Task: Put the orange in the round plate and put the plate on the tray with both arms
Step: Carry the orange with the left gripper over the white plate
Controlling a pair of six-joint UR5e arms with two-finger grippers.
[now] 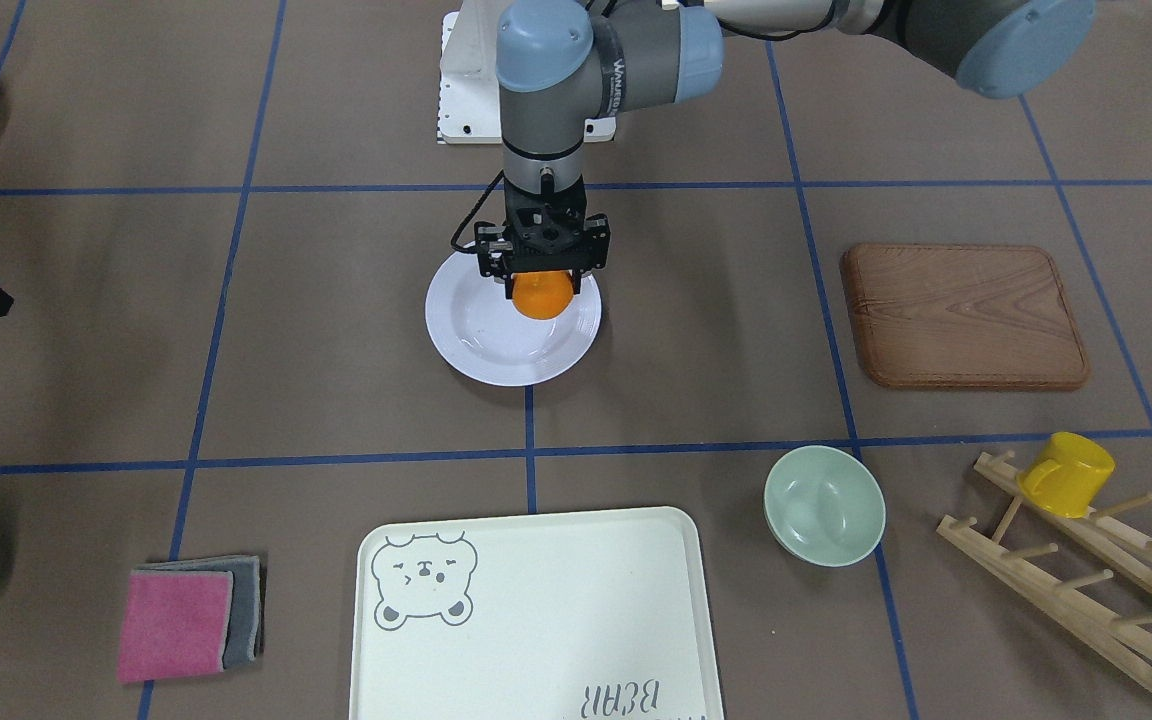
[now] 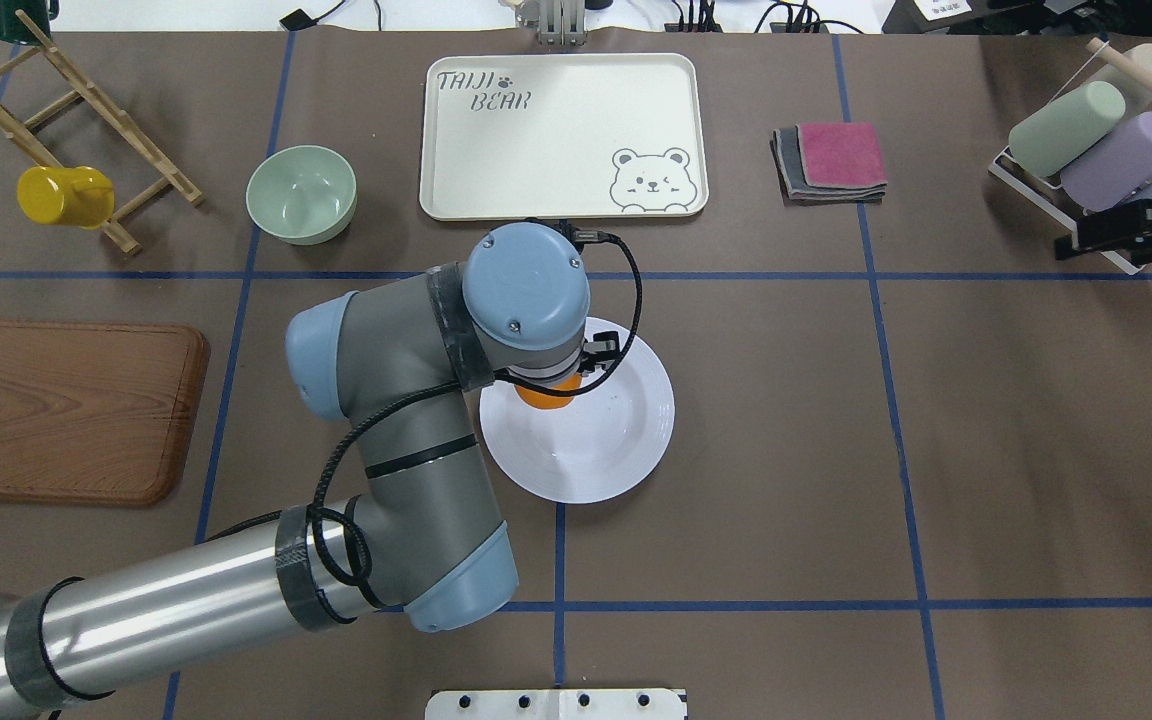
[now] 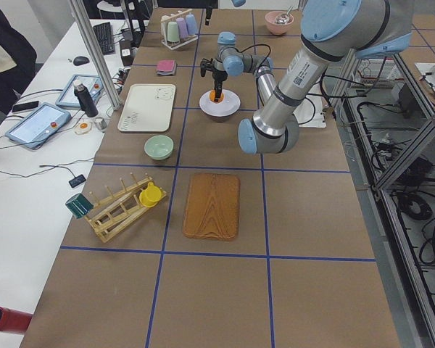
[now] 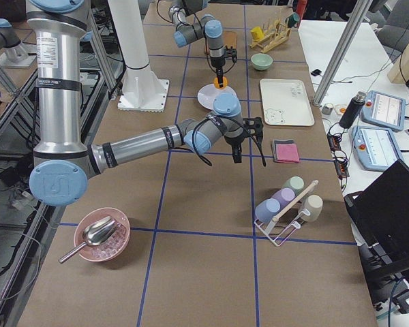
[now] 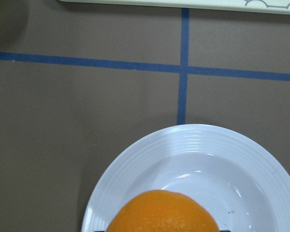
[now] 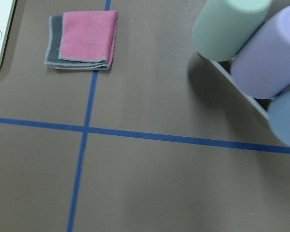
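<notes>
The orange (image 1: pixel 542 297) is between the fingers of my left gripper (image 1: pixel 542 275), which is shut on it. It hangs just over the robot-side half of the white round plate (image 1: pixel 476 340) in the middle of the table. From overhead my wrist hides most of the orange (image 2: pixel 548 397) above the plate (image 2: pixel 606 440). The left wrist view shows the orange (image 5: pixel 162 212) over the plate's sunken centre (image 5: pixel 208 164). The cream bear tray (image 2: pixel 536 150) lies empty beyond the plate. My right gripper (image 2: pixel 1071 245) hovers far to the right near a cup rack, open and holding nothing.
A wooden board (image 1: pixel 966 315), a pale-green bowl (image 1: pixel 824 505) and a peg rack with a yellow cup (image 1: pixel 1066 475) lie on my left side. Folded pink and grey cloths (image 2: pixel 831 160) and a rack of pastel cups (image 2: pixel 1096 140) lie on my right.
</notes>
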